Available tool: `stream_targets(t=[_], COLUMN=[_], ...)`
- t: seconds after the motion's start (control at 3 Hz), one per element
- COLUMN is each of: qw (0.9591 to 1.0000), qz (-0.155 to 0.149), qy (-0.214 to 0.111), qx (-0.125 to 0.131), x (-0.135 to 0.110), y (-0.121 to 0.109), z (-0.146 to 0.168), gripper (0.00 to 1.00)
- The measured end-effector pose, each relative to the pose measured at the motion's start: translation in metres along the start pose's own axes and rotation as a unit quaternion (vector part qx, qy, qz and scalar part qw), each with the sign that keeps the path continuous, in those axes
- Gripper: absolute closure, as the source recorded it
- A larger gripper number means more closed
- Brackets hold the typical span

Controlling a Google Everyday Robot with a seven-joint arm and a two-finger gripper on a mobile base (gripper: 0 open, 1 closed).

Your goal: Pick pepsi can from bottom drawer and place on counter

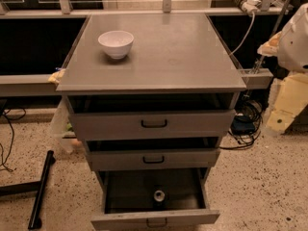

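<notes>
Pepsi can in open bottom drawer, bowl on counter, tool far right, state unclear

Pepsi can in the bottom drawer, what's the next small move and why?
Probably bring the gripper down from the picture's right edge toward the open bottom drawer: the pepsi can stands upright inside it, untouched, and the gripper is up beside the counter.

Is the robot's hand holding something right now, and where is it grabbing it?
Nothing, it seems. The gripper hangs at the right edge beside the counter, while the pepsi can stands untouched in the bottom drawer.
</notes>
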State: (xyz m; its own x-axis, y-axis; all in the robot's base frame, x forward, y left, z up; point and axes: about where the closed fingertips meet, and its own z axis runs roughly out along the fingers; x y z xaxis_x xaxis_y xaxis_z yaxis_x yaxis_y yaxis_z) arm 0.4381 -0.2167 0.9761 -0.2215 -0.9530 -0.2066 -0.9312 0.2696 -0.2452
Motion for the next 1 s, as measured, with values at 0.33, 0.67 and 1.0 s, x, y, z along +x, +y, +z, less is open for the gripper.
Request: stream_targets(t=[0.33,0.67,1.0], qw=[1.0,1.0,0.9998], qz=[0.0,0.0,-0.006], qy=[0.0,0.0,-0.017], qx=[0.0,0.0,-0.004], x=[0.0,0.0,-0.002], y=[0.0,0.0,0.005], z=[0.0,0.0,0.029], gripper=[0.0,0.18,0.41])
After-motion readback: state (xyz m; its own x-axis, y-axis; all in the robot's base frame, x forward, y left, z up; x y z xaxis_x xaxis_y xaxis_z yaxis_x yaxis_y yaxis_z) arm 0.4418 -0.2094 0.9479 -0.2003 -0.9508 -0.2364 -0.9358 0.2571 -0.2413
